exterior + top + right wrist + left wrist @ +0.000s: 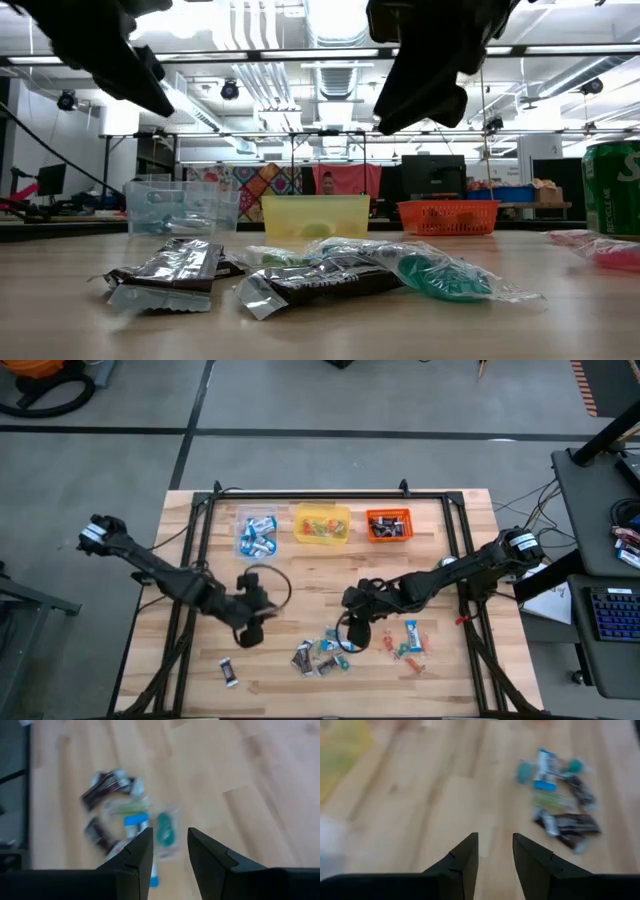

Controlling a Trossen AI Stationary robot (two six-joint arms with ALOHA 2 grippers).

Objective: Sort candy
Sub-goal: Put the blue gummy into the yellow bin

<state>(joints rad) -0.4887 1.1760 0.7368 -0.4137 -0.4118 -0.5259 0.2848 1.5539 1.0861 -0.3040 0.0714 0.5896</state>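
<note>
Both grippers hover over loose candy on the counter (330,575).
Left gripper (495,851) and right gripper (170,845) jaws apart, empty; candy pile (322,656) lies near the front edge, apparently untouched.

both wrist views blur the candy (559,795) on the bench (420,810), the low view's top edge cuts off both arms, and tub contents can be seen from above.
</note>
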